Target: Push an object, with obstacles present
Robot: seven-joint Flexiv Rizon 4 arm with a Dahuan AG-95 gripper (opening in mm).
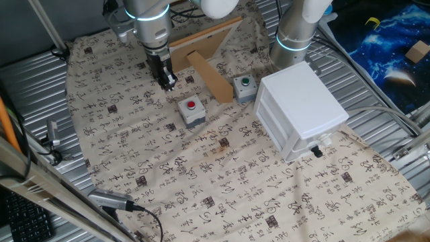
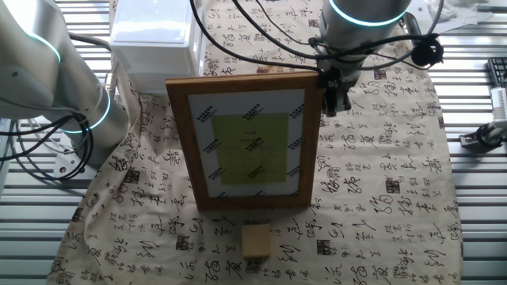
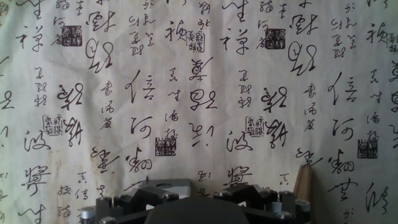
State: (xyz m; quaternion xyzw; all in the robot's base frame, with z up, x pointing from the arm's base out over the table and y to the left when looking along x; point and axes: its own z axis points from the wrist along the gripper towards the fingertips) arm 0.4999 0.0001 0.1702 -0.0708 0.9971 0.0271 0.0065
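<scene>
The object, a small tan wooden block (image 2: 257, 241), sits on the patterned cloth in front of the wooden frame; it shows only in the other fixed view. My gripper (image 1: 167, 82) hangs well above the cloth beside the frame's side edge, on the far side of the frame from the block, also seen in the other fixed view (image 2: 333, 101). Its fingers are about half open and hold nothing. The hand view shows cloth below, the frame's edge (image 3: 303, 184) at the lower right and part of a grey button box at the bottom.
The wooden frame (image 2: 245, 141) stands upright on its strut (image 1: 209, 75). A grey box with a red button (image 1: 191, 109) and one with a green button (image 1: 244, 86) sit near the strut. A white drawer cabinet (image 1: 302, 107) stands beyond them. A second arm's base (image 1: 295, 30) is behind.
</scene>
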